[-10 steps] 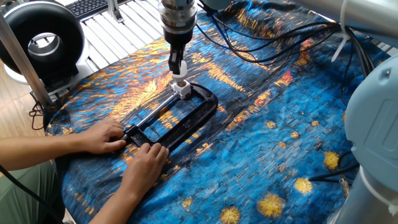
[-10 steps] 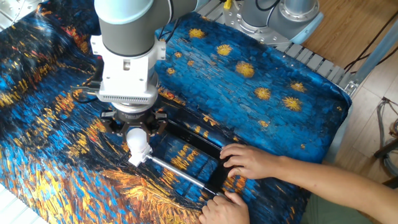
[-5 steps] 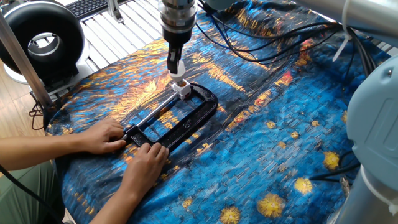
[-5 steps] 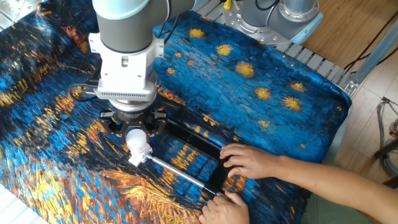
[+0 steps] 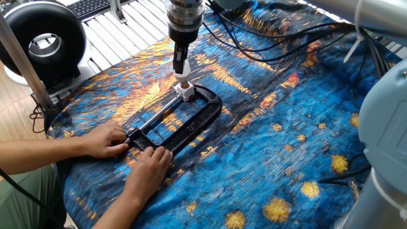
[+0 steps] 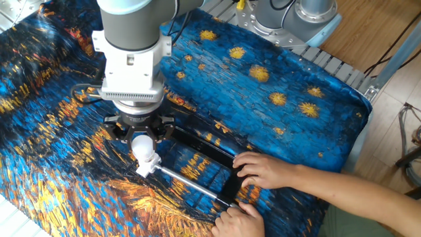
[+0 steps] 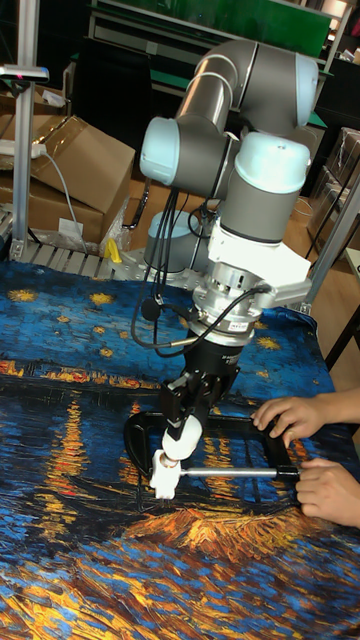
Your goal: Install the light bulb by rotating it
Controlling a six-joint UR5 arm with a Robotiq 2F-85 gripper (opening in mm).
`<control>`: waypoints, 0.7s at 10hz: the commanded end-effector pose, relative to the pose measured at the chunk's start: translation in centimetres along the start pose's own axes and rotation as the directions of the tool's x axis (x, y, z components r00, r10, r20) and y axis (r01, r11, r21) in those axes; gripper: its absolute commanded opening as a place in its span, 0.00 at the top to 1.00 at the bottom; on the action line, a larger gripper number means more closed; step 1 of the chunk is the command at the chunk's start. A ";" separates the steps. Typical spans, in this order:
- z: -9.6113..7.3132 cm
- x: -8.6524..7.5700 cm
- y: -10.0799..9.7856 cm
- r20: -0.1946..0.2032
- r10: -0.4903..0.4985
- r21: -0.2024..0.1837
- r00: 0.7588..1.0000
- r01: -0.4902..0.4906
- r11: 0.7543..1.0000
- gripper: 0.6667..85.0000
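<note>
Hands [image 5: 130,152] at nine o'clock steady the black clamp [image 5: 191,121]. At its twelve o'clock end sits the white socket [image 5: 186,93]. The claw [image 5: 182,69], clenched on the bulb [image 6: 142,146], has stayed at the same height since a second ago, holding the bulb at the socket. I judge threading unfinished or restarting.
</note>
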State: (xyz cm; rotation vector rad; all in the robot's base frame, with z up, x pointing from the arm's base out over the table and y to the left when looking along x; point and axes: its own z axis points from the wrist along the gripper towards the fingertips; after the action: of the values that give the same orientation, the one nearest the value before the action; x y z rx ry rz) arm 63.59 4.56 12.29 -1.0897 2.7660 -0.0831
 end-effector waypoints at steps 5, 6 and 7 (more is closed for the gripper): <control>-0.2 1.2 2.3 0.016 -0.319 -0.047 0.948 0.320 0.946 1.00; -0.1 1.5 2.2 0.013 -0.330 -0.045 0.944 0.331 0.943 1.00; -0.1 1.6 2.0 0.010 -0.339 -0.043 0.941 0.340 0.940 1.00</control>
State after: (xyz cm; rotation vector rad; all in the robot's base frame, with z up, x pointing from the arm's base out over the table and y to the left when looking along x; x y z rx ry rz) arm 61.54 4.99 11.97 -1.4831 2.6044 -0.0758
